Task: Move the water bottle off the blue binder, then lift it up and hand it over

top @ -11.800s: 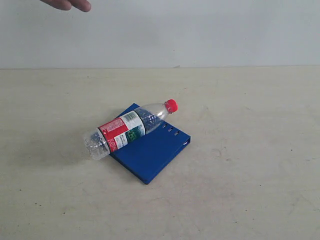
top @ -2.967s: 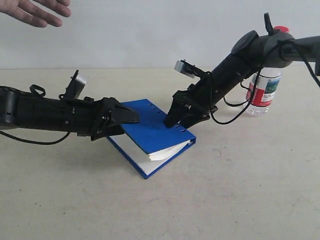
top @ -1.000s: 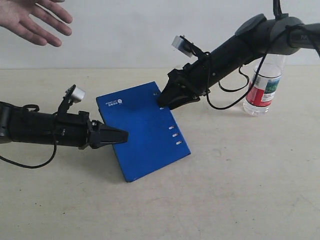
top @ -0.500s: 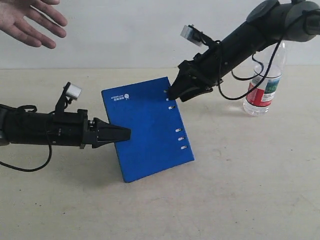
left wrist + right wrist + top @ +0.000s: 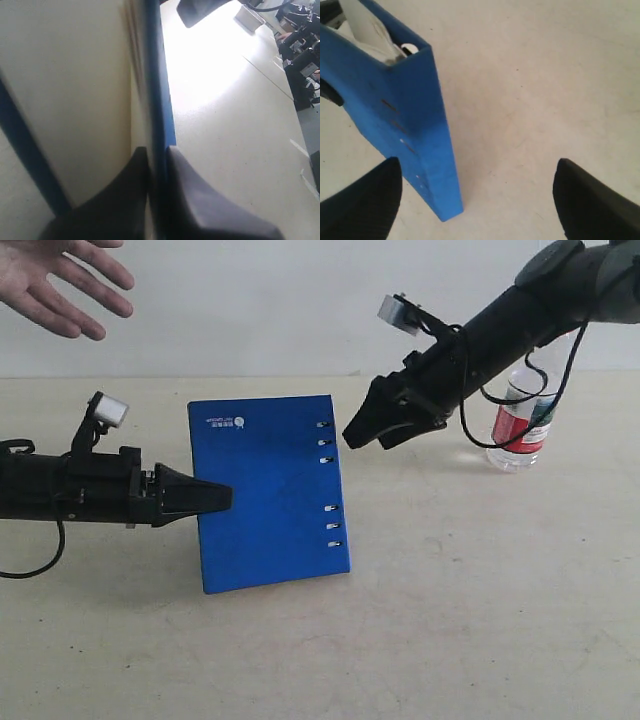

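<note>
Pale beige tabletop [image 5: 480,640] runs back to a plain white wall. Clamped at the tip of the left tool [image 5: 222,498] is the blue binder [image 5: 268,490], standing upright on edge with its cover facing the camera, the small white logo at its top and the rivets down the far side from that tool. In the left wrist view, the left tool [image 5: 157,165] has its two dark fingers [image 5: 200,205] closed tight on the binder's thin blue edge [image 5: 156,100]. Whether the binder's lower edge touches the tabletop is unclear.

Hanging just beside the binder's upper rivet-side corner, not touching it, is the right tool [image 5: 368,438]. In its own wrist view, the right tool [image 5: 477,170] has its jaws spread wide, and the binder's spine [image 5: 417,125] rises close to one finger [image 5: 365,200].

Behind the right tool's arm, well apart from the binder, the water bottle [image 5: 515,430] stands upright on the tabletop, partly hidden by arm and cable. Above the left tool's arm, a person's hand [image 5: 60,280] is held open.
</note>
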